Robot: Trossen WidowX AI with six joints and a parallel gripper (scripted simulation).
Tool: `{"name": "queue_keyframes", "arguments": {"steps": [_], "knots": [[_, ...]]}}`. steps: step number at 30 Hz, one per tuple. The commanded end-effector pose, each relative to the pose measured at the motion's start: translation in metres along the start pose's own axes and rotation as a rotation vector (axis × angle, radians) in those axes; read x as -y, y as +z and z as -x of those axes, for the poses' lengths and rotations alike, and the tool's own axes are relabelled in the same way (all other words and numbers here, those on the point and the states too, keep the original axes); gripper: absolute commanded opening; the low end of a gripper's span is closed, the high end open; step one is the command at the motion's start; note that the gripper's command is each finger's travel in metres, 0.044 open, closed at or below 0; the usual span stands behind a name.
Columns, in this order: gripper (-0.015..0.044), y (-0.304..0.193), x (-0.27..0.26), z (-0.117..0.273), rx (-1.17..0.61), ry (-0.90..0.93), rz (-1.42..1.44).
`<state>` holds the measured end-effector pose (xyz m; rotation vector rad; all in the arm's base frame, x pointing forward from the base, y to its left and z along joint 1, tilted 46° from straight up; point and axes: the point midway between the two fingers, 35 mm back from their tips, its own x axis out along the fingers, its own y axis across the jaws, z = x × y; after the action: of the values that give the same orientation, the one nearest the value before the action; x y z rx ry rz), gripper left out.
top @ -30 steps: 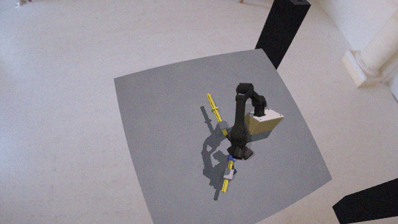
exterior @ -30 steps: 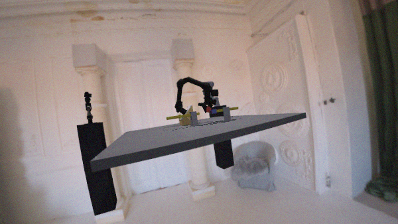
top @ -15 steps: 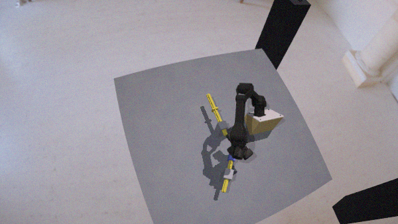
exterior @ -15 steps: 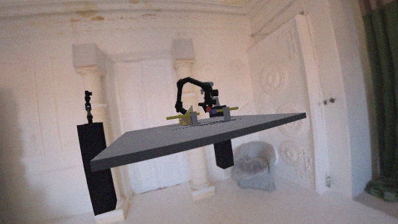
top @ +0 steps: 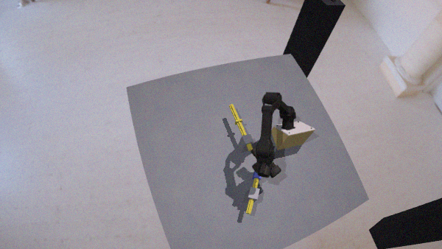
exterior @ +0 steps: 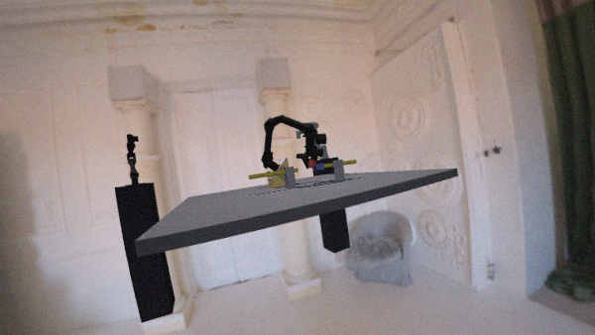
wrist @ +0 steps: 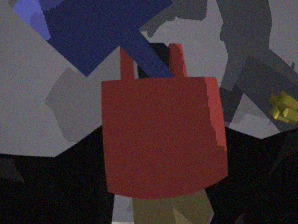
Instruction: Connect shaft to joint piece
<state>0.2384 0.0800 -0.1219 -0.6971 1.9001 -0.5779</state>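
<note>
A red square joint piece (wrist: 159, 125) (exterior: 311, 164) hangs on a blue hinge part (wrist: 97, 27) (top: 257, 176) (exterior: 319, 167) at the end of the first yellow shaft (top: 250, 207) (exterior: 349, 163). That shaft sits in a grey block (top: 253, 194) (exterior: 339, 170). My gripper (wrist: 150, 120) is shut on the red piece, with a dark finger on each side. The second yellow shaft (top: 234, 110) (exterior: 260, 175) (wrist: 284, 109) runs through its own grey block (top: 247, 139) (exterior: 290, 177); its near end lies right of the red piece in the wrist view, apart from it. The piece's opening is visible at its top in the wrist view.
The arm stands on a tan wedge base with a white top (top: 299, 127) on the grey table (top: 177, 110) (exterior: 223, 208). The arm passes over the space between the two shafts. A collar (top: 239, 121) sits on the second shaft. Black pillars (top: 313, 33) stand beyond the table.
</note>
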Motion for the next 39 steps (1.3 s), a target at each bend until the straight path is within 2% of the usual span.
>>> {"name": "queue_keyframes", "arguments": {"steps": [1, 39], "knots": [[0.0000, 0.000, 0.000, 0.000, 0.003, -0.001, 0.005], [0.0000, 0.001, 0.024, -0.015, 0.354, -0.010, 0.572]]}}
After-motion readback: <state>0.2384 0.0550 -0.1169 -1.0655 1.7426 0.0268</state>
